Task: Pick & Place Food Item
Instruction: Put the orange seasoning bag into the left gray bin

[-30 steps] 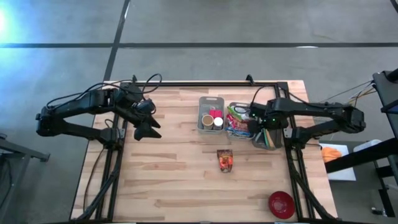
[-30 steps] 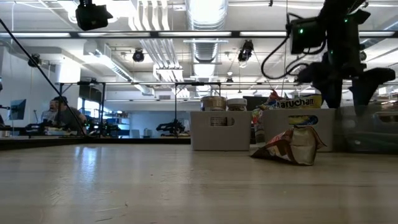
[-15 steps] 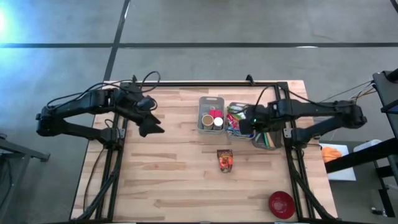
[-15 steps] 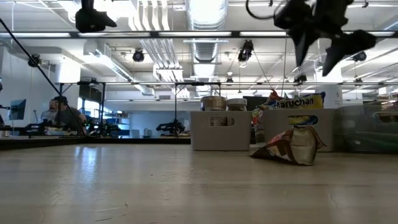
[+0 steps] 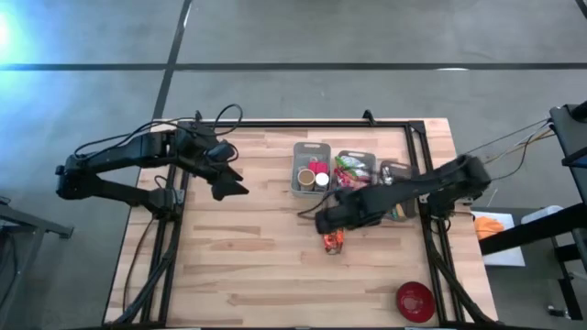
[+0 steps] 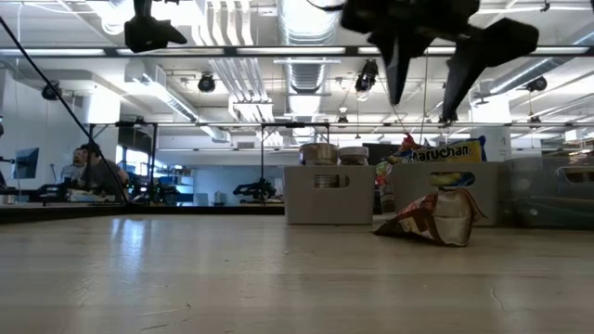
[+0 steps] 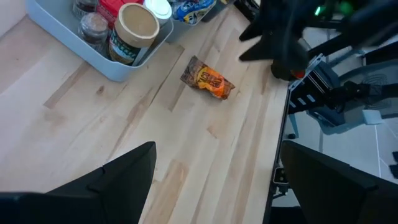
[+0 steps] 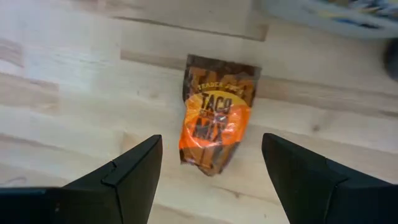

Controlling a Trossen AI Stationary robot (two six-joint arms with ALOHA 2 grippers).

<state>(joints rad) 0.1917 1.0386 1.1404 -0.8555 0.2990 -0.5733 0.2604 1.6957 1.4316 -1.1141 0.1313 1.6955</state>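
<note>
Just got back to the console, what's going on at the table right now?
The right gripper hangs open above the taco mix packet, which lies flat on the table, not yet touched. The left gripper waits open over the table's left side. The grey bin of jars and the red bowl sit untouched.

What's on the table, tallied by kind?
Grey bins: 3, side by side in a row
Taco mix packets: 1
Red bowls: 1
Total: 5, not counting what's inside the bins. The right tool hangs open above the packet; the left tool waits open over the table's left side.
</note>
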